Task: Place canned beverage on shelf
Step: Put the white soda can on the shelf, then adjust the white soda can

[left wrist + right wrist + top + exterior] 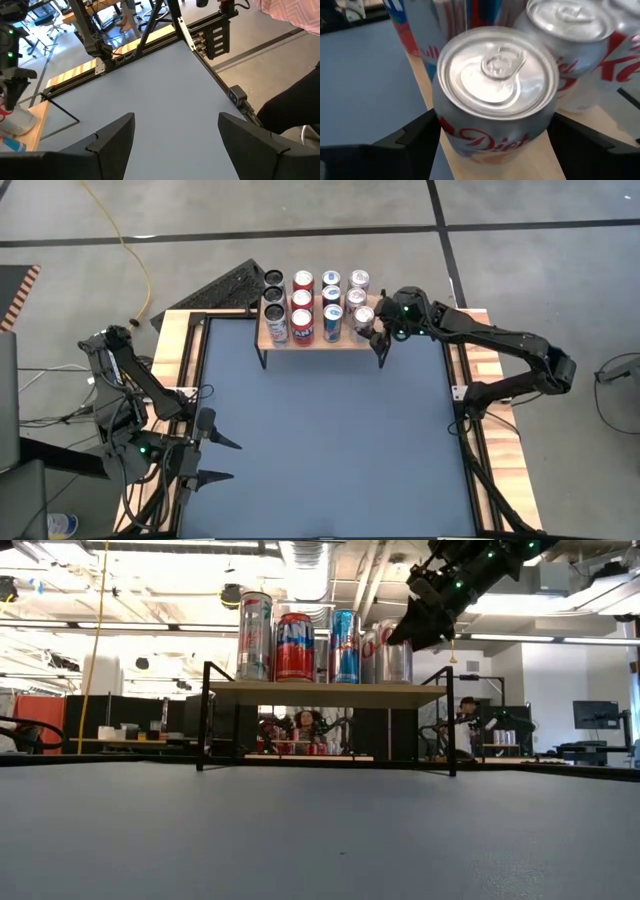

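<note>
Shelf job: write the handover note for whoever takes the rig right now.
Right gripper: open, fingers either side of the Diet can at the shelf's front right corner; the can stands on the wood.
Left gripper: open, empty, parked near the table's front left.
Done: twelve cans stand upright on the shelf in four columns.
Left: likely just backing the right arm away without tipping the can.

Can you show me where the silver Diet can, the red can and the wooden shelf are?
Silver Diet can [495, 75]: right wrist view, on its lid by the pull tab.
Red can [294, 646]: low view, on its front label.
Wooden shelf [330, 693]: low view, on the front edge of its top.
</note>
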`<action>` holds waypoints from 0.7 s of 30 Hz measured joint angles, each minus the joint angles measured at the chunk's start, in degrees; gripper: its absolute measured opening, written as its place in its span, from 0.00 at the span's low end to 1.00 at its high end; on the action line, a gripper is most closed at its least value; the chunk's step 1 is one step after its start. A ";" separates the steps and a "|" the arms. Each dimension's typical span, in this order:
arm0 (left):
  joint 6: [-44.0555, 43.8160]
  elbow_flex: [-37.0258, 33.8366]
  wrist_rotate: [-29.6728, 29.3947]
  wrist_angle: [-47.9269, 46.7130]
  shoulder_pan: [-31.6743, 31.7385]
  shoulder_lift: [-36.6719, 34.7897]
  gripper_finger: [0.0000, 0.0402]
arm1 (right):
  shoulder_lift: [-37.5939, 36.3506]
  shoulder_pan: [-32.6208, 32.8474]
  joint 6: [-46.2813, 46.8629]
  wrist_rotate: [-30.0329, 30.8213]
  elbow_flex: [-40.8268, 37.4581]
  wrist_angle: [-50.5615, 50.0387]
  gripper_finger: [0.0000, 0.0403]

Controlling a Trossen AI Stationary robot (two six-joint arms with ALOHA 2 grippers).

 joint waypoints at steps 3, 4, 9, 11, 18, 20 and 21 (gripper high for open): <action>0.00 0.00 0.02 0.00 0.00 0.00 0.68 | -1.10 0.27 0.38 -0.05 0.04 0.10 0.84; 0.00 0.00 0.02 -0.02 0.00 0.00 0.68 | -1.21 0.49 0.45 -0.05 0.04 0.11 0.84; -0.08 0.00 0.05 -0.01 0.00 0.00 0.68 | -1.21 0.81 1.12 1.45 0.09 -2.28 0.84; -0.46 0.00 0.39 -0.02 0.00 0.00 0.68 | -1.21 0.74 1.14 2.31 0.09 -3.23 0.84; -0.48 0.00 0.46 -0.04 0.00 0.00 0.68 | -2.27 0.84 0.24 2.51 0.09 -6.82 0.84; -0.48 0.00 0.46 -0.04 0.00 0.00 0.68 | -3.11 0.98 0.14 2.51 0.09 -9.63 0.83; -0.65 0.00 0.48 -0.04 0.00 0.00 0.68 | -3.54 0.99 0.05 2.51 0.09 -11.14 0.82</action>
